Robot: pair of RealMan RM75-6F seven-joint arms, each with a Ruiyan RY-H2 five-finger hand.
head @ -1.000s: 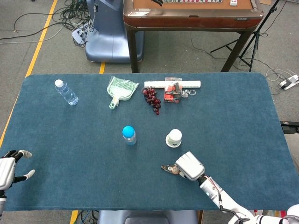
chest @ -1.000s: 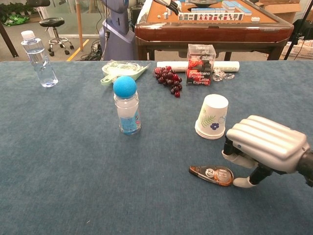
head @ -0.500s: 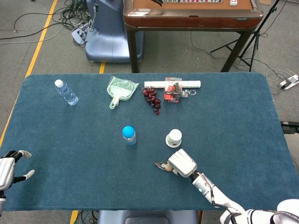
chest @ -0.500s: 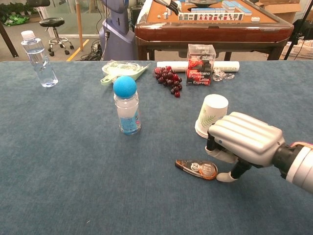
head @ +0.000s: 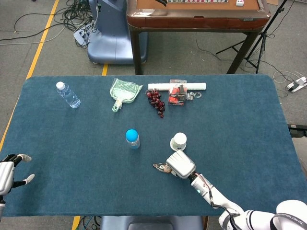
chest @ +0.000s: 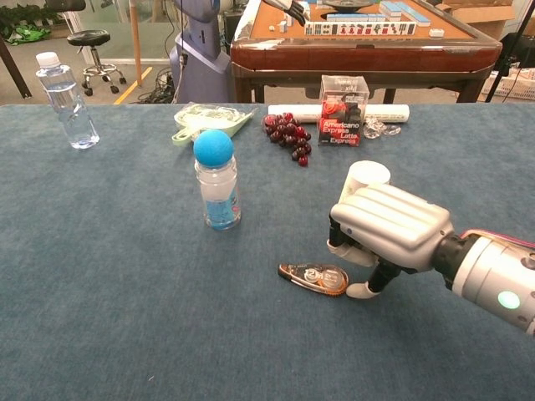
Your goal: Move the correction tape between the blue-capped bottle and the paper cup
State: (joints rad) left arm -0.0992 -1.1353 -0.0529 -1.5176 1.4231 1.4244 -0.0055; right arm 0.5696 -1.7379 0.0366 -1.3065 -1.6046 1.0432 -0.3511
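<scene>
The correction tape [chest: 313,278], orange-brown and clear, lies low on the blue table cloth, in front of the gap between the blue-capped bottle [chest: 216,180] and the upturned paper cup [chest: 368,174]. My right hand [chest: 389,230] pushes the tape's right end with a fingertip and hides the lower part of the cup. In the head view the tape [head: 159,167] sticks out to the left of that hand [head: 176,165], below the bottle [head: 132,138] and cup [head: 178,140]. My left hand [head: 7,170] hovers at the table's near left edge, fingers apart, holding nothing.
A clear water bottle [head: 68,95] stands at the far left. Along the back are a green dustpan [head: 123,91], dark grapes [head: 156,100], a red coffee box [head: 177,96] and a white tube [head: 192,86]. A wooden table [head: 196,19] stands beyond.
My right hand has slid left and slightly away from me, taking the correction tape with it toward the gap between bottle and cup. The left hand has stayed put.
</scene>
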